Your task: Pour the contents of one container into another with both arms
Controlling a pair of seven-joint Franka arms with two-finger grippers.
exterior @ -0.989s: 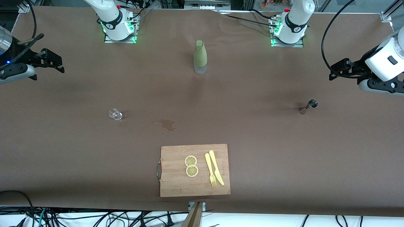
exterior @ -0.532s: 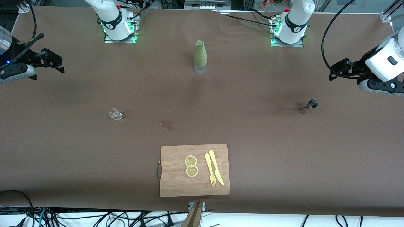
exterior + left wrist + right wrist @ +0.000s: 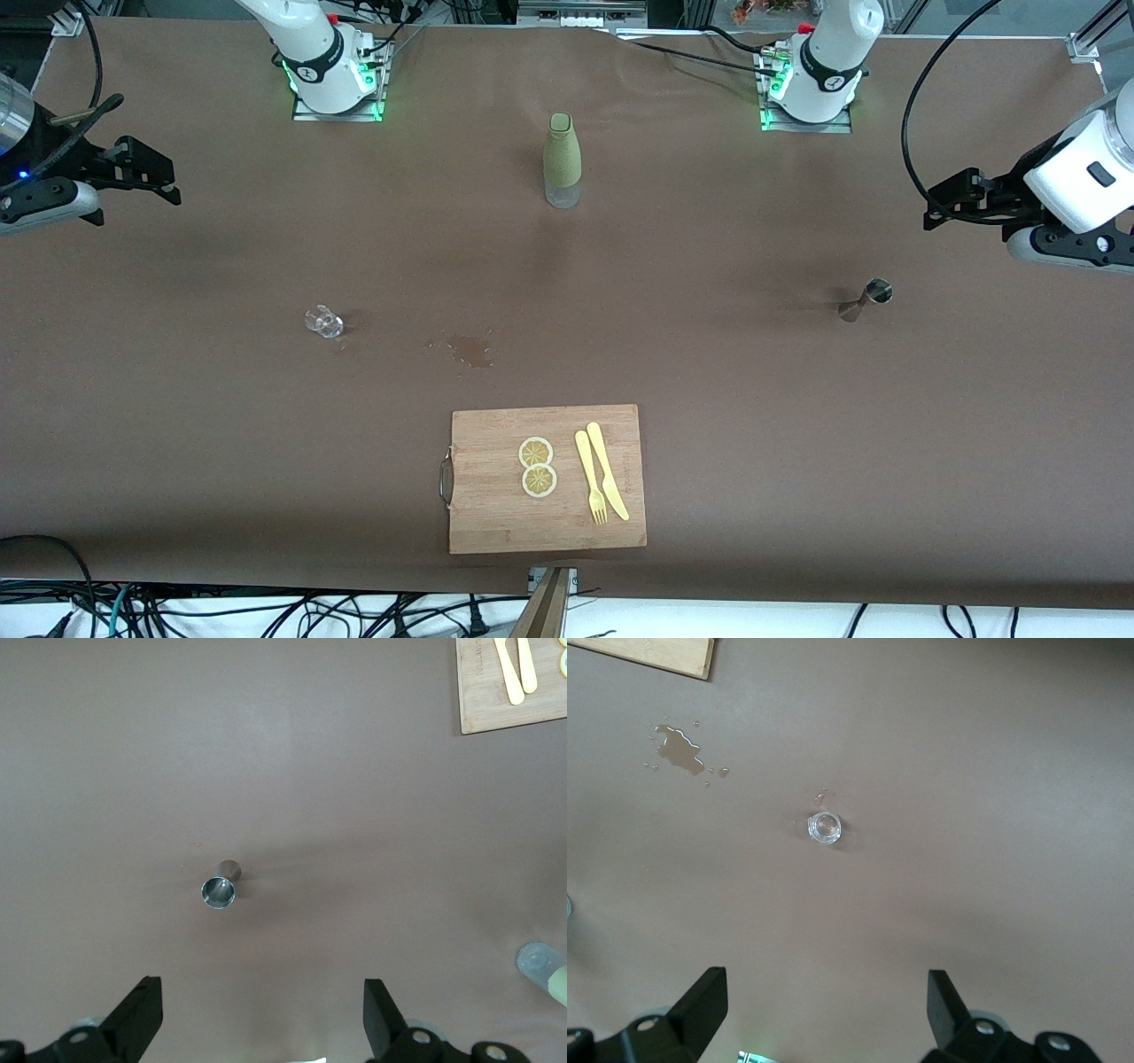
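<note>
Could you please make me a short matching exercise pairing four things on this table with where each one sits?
Things:
1. green bottle
2. metal jigger
3. small clear glass
4. lemon slices

Places:
A. on the cutting board
B. toward the left arm's end of the table
C. between the two arm bases
D. toward the right arm's end, beside the spill

Pairs: 1-C, 2-B, 3-D, 4-A

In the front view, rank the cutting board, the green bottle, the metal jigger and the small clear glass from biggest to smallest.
1. cutting board
2. green bottle
3. metal jigger and small clear glass: these look about alike, so no ranking between them.
</note>
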